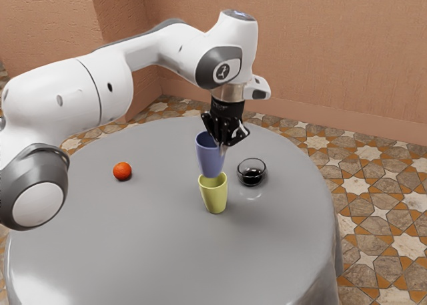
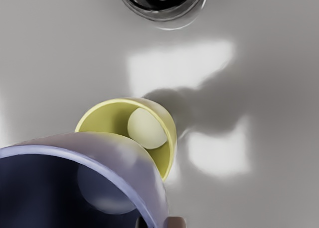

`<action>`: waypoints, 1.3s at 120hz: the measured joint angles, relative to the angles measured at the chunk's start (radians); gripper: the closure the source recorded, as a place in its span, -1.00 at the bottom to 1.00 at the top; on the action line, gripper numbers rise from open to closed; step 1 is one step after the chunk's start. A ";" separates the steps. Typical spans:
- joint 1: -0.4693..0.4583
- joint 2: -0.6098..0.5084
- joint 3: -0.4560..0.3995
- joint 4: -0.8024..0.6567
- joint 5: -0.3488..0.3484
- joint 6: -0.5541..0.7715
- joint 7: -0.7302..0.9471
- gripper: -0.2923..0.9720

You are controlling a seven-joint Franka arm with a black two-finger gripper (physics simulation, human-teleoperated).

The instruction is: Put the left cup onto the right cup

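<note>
Closest to the wrist camera is the blue cup (image 2: 75, 188), its open mouth just under the hand. The gripper (image 1: 223, 139) is clamped on that cup's rim and holds it tilted, with its base at the mouth of the yellow cup (image 1: 213, 193). The yellow cup stands upright near the middle of the table (image 1: 167, 251). A dark glass bowl (image 1: 252, 171) sits just beside it, toward the table's far edge. An orange ball (image 1: 122, 171) lies well apart, toward the table's edge at the exterior view's left.
</note>
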 joint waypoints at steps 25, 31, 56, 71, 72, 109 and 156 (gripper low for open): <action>0.033 0.046 -0.022 0.032 0.000 0.015 -0.001 0.70; 0.035 0.051 -0.023 0.035 -0.002 0.016 -0.001 0.70; 0.051 0.079 -0.034 0.050 -0.015 0.025 -0.002 0.70; 0.055 0.083 -0.036 0.051 -0.027 0.031 -0.002 0.70; 0.055 0.083 -0.036 0.051 -0.028 0.032 -0.002 0.70; 0.056 0.084 -0.033 0.042 -0.055 0.036 -0.005 0.50; 0.047 0.026 -0.018 0.023 -0.090 0.014 -0.009 -0.36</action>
